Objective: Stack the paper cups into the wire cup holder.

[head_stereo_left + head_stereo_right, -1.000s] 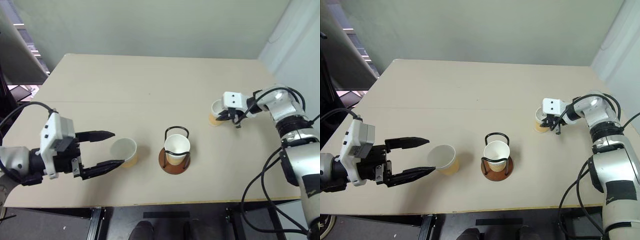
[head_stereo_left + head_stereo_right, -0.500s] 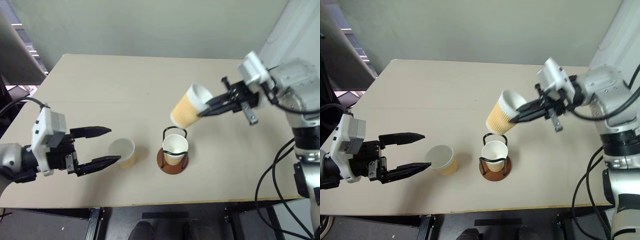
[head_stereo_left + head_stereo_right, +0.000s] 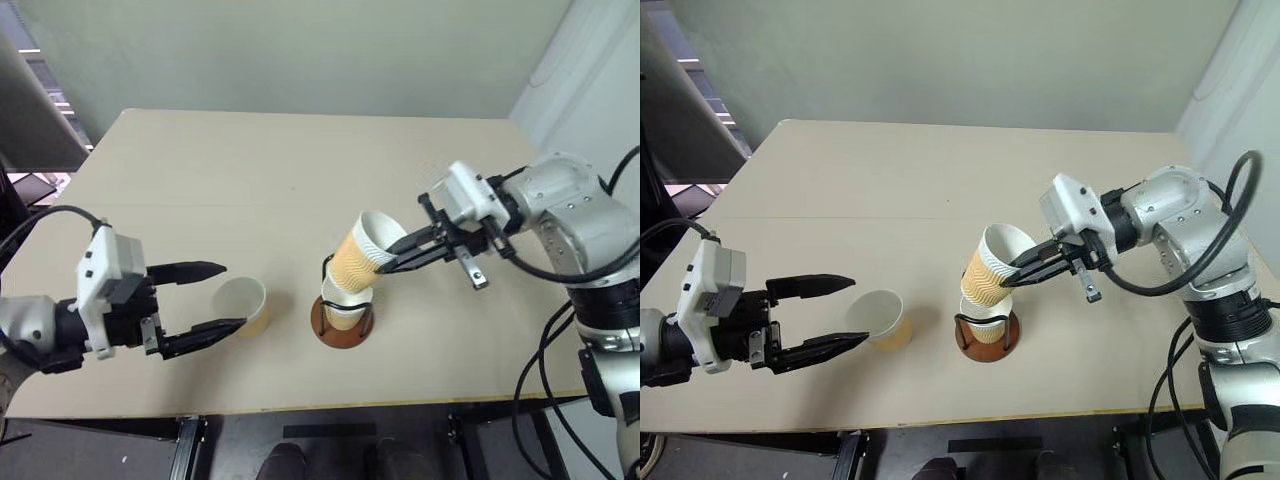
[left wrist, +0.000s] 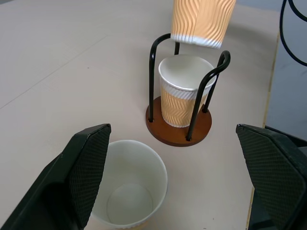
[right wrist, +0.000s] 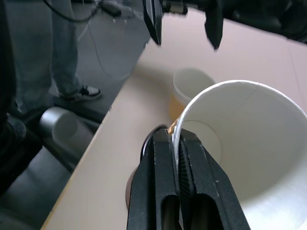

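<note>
A wire cup holder [image 3: 341, 327] with a brown disc base stands near the table's front middle, and one paper cup [image 4: 184, 91] sits upright inside it. My right gripper [image 3: 386, 264] is shut on the rim of a second paper cup [image 3: 360, 256]. That cup hangs tilted just over the holder, with its bottom above the seated cup. A third paper cup [image 3: 244, 304] stands upright on the table left of the holder. My left gripper [image 3: 230, 295] is open, its fingers [image 4: 86, 165] short of that cup and above it, without touching it.
The beige table [image 3: 280, 170] stretches back to a pale wall. Its front edge runs just below the holder. A person's legs [image 5: 67, 57] stand on the floor beyond the table's left side in the right wrist view.
My right gripper has lifted a cup from the table's right side, carried it left and lowered it over the holder. The left gripper has stayed open by the loose cup.
</note>
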Controlling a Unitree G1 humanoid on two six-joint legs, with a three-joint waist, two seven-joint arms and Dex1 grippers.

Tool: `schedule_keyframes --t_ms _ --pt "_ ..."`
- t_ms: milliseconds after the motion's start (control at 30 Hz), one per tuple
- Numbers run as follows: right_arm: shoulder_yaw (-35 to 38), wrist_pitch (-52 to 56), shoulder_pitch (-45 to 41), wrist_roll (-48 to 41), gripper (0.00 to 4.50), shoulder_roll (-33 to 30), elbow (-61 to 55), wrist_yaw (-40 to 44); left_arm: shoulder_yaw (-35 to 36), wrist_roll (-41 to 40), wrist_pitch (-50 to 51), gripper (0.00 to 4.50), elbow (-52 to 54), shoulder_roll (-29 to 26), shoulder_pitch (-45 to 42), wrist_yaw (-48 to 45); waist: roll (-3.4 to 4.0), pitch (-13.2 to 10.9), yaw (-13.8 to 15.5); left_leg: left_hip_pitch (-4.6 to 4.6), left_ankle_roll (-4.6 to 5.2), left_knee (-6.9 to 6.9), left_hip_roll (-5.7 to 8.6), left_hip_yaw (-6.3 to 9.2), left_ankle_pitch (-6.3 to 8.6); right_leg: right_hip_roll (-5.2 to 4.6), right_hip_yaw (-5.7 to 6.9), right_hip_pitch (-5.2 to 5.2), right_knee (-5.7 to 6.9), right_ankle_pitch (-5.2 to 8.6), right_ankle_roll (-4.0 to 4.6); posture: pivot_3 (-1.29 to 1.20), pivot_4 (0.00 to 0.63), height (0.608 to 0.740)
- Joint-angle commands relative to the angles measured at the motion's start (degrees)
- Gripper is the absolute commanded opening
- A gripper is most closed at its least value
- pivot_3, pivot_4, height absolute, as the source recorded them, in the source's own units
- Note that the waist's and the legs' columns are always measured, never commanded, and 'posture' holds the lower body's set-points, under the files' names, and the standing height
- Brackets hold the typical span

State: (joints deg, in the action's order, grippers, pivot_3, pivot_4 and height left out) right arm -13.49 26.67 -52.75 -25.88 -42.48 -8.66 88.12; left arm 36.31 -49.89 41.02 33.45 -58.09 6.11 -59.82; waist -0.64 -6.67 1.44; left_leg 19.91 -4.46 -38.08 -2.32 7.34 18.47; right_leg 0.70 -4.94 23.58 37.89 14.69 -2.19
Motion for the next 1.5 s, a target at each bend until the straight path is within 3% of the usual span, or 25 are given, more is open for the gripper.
schedule_keyframes --t_ms 33,300,333,400,733,767,900,1100,1400,1500 --pt "-0.1 -1.7 -0.3 1.4 0.02 -0.4 -0.2 0.1 1.5 -0.1 -1.0 4.5 1.3 0.2 0.4 0.1 0.0 0.0 0.0 0.0 0.0 0.0 -0.01 0.0 0.0 0.0 0.0 0.0 0.0 0.0 0.0 0.0 0.15 0.74" --pt "-1.1 -1.9 0.7 2.5 0.02 -0.5 -0.9 0.4 1.4 0.0 -1.2 4.5 1.5 0.4 0.7 0.4 -0.01 0.0 0.0 0.0 0.0 0.0 -0.03 0.0 0.01 0.02 0.01 0.0 0.0 0.0 0.0 0.0 0.15 0.74" --pt "-1.1 -1.9 0.8 2.6 0.2 -0.5 -1.0 0.4 1.4 0.0 -1.2 4.5 1.5 0.5 0.7 0.4 -0.01 0.0 0.0 0.0 -0.01 0.0 -0.03 0.01 0.01 0.02 0.01 0.0 0.0 0.0 0.0 0.0 0.15 0.74" --pt "-1.1 -1.7 0.8 2.6 0.64 -0.5 -0.9 0.3 1.3 0.1 -1.3 4.5 1.4 0.5 0.7 0.4 -0.01 0.0 0.0 0.0 -0.01 0.0 -0.03 0.0 0.01 0.02 0.01 0.0 0.0 0.0 0.0 0.0 0.15 0.74" --pt "-0.6 -0.9 1.2 3.3 4.28 -0.7 0.2 -0.6 0.1 0.4 -2.3 4.5 0.5 0.5 0.1 0.0 -0.01 0.0 0.0 0.0 -0.02 -0.01 -0.08 -0.01 0.01 0.05 0.01 0.0 0.01 0.0 0.0 0.0 0.15 0.74" --pt "0.1 -0.6 1.2 3.1 4.44 -1.0 0.6 -0.8 -0.8 1.0 -2.7 4.5 -0.2 0.2 -0.5 -0.3 -0.01 0.0 0.0 0.0 -0.02 -0.01 -0.08 0.0 0.01 0.05 0.01 0.0 0.01 0.0 0.0 0.0 0.15 0.74" --pt "6.1 0.0 0.7 0.6 4.44 -2.1 4.0 -3.0 -6.3 4.8 -5.0 4.5 -4.6 -1.9 -5.9 -0.6 -0.02 0.0 0.4 -0.01 -0.03 -0.03 -0.1 0.03 0.01 0.05 0.03 -0.01 0.02 -0.01 0.01 0.0 0.15 0.74" --pt "24.5 10.5 5.1 -17.6 4.44 -6.9 1.2 -3.7 -18.3 14.1 -10.5 4.5 -14.7 -6.9 -16.1 -5.0 -0.04 0.0 1.3 0.05 -0.1 0.02 0.0 0.11 -0.03 0.06 0.06 0.02 -0.05 0.01 0.1 0.0 0.15 0.74" --pt "30.3 13.9 15.2 -22.4 4.44 -9.5 -9.6 -13.3 -37.3 27.1 -19.1 4.5 -30.4 -5.0 -35.7 -14.5 -0.06 0.0 0.7 -0.01 -0.23 0.01 -0.09 0.08 0.01 0.07 0.05 0.09 0.05 0.02 0.13 0.0 0.15 0.74" --pt "31.2 14.0 17.3 -23.2 4.44 -10.2 -11.7 -15.5 -40.7 29.1 -21.1 4.5 -33.7 -3.7 -39.5 -18.4 -0.06 0.0 0.6 0.02 -0.19 -0.04 -0.15 0.09 0.03 0.08 0.05 0.08 0.04 0.01 0.1 0.0 0.15 0.74"
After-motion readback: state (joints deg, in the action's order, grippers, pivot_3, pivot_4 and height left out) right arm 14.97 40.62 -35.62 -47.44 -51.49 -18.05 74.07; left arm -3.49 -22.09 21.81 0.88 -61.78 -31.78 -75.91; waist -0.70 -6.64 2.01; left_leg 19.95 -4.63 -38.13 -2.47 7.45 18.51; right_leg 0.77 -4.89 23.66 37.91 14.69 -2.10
